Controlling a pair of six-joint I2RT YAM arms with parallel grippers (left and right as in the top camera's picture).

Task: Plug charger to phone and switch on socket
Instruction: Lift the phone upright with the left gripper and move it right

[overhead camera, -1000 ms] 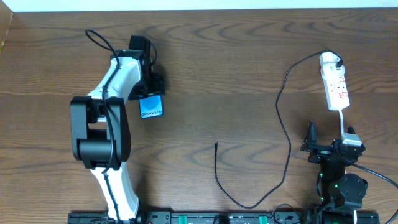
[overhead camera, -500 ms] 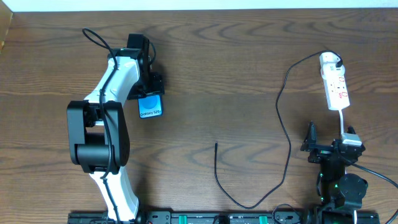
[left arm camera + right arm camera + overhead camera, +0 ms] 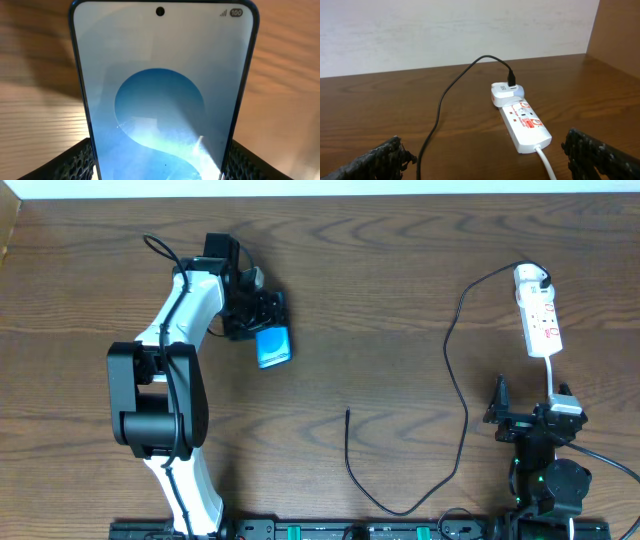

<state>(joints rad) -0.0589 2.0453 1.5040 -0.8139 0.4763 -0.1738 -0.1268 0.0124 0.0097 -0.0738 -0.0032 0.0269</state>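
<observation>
Step in hand: handling the phone, as I judge it; the charger is not yet plugged in and the socket switch is not yet touched.
Left pincer (image 3: 262, 320): clamped on the phone (image 3: 273, 346), one finger (image 3: 82, 160) on each long side.
Phone: over the far-left part of the worktop (image 3: 380, 270), screen up and lit blue, tilted a little against the worktop edges. Whether it rests on the wood or hangs just above it I cannot tell.
Phone ends: the front-camera hole is at the far end, so the charging port is probably at the free near end.
Charger cable (image 3: 458, 370): runs from the white adapter (image 3: 531, 277) toward the near edge, loops there, and ends in a free plug tip (image 3: 347, 413) near the middle of the worktop, well apart from the phone.
Socket (image 3: 541, 321): lies near the far-right corner, the adapter seated in its far end, red switch marks (image 3: 526, 120) facing up.
Right pincer (image 3: 528, 418): jaws wide apart and empty, parked by the near-right corner, facing the socket.
Next move calls for: bringing the phone and the plug tip together, with the port end left clear of the fingers.
After that: the free arm picks up the thin tip, lines it up with the port and pushes it in, then presses the socket switch.
</observation>
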